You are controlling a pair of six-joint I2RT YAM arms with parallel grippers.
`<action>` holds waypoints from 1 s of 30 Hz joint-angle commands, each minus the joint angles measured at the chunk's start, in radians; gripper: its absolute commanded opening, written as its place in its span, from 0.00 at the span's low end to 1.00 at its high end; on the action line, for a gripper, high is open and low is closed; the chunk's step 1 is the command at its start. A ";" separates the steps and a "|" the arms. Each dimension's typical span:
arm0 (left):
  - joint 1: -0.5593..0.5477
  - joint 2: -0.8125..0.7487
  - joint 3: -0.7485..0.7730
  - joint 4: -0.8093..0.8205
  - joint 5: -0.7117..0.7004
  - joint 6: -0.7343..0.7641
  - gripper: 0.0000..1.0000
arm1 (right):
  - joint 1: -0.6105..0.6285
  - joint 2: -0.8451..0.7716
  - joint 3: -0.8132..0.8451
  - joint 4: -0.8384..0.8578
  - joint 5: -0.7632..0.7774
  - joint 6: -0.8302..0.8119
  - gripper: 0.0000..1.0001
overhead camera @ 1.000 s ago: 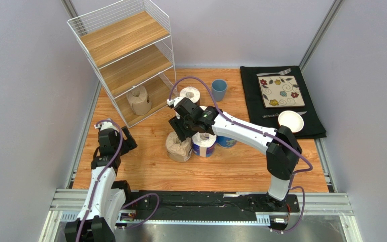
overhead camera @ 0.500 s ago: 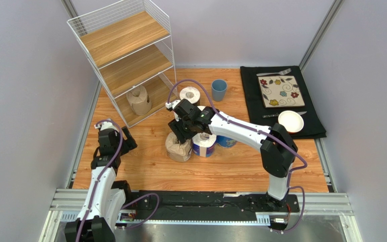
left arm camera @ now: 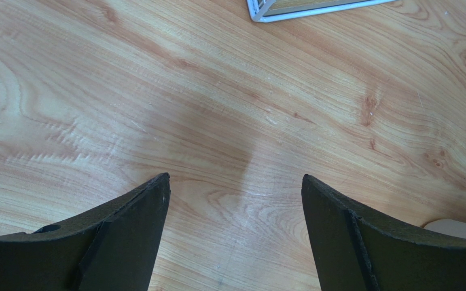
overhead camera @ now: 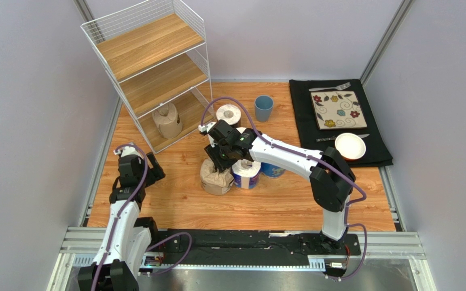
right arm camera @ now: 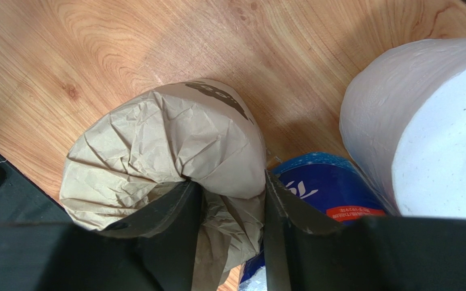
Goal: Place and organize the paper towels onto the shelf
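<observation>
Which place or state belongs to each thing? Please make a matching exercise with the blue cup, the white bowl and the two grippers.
Things:
1. blue cup
2. white bowl
3. left gripper
4. right gripper

Places or states:
A. on the black mat
B. shut on the brown roll standing on the table
C. open above bare table
D. upright on the table, between the shelf and the black mat

Pairs: 1-D, 2-A, 3-C, 4-B

Crumpled tan-brown roll [right arm camera: 162, 151] with what might be dark print, a blue-wrapped roll [right arm camera: 322, 182], a plain white roll [right arm camera: 424, 121], blue cup [overhead camera: 264, 108], and a cream plate [overhead camera: 336, 110] with flowers and swirls.
</observation>
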 commanded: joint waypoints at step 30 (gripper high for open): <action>0.007 -0.001 -0.006 0.002 0.013 -0.007 0.88 | -0.105 0.242 0.437 0.359 0.299 0.000 0.33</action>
